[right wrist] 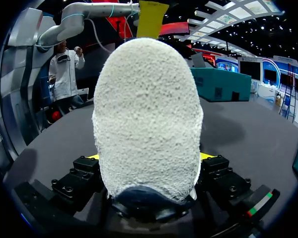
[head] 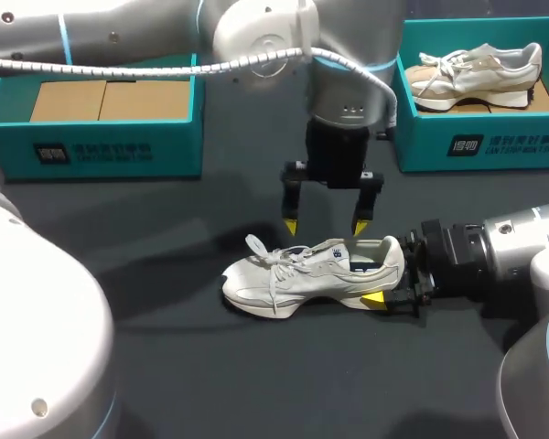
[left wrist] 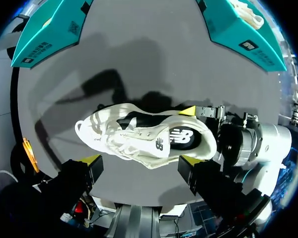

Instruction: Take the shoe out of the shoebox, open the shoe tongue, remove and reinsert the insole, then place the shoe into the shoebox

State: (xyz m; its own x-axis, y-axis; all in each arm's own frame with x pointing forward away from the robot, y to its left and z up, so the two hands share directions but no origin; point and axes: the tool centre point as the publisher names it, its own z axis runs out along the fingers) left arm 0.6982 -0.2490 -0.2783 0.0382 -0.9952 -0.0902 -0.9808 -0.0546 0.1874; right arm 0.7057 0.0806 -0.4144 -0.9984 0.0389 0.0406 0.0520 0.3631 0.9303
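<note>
White shoe [head: 302,272] stands upright on its sole on the dark tabletop [head: 192,366], just right of centre in the head view. Toe points to the frame's left, heel to the right. Laces lie loose over the tongue.

Right gripper [head: 391,277] comes in low from the right edge and is closed on the heel. One yellow tip shows against the near side of the heel; the right wrist view shows the heel filling the space between both fingers, with a yellow edge touching at each side.

Left gripper [head: 326,225] hangs above the shoe's opening, pointing straight down, with its fingers spread wide and touching nothing. In the left wrist view the shoe lies under it, and the dark lining is visible through the mouth.

Left shoebox [head: 91,146], teal, sits at the upper left with its bare cardboard floor showing, well apart from the shoe. Right shoebox [head: 494,146], at the upper right, holds a second shoe [head: 480,73].
</note>
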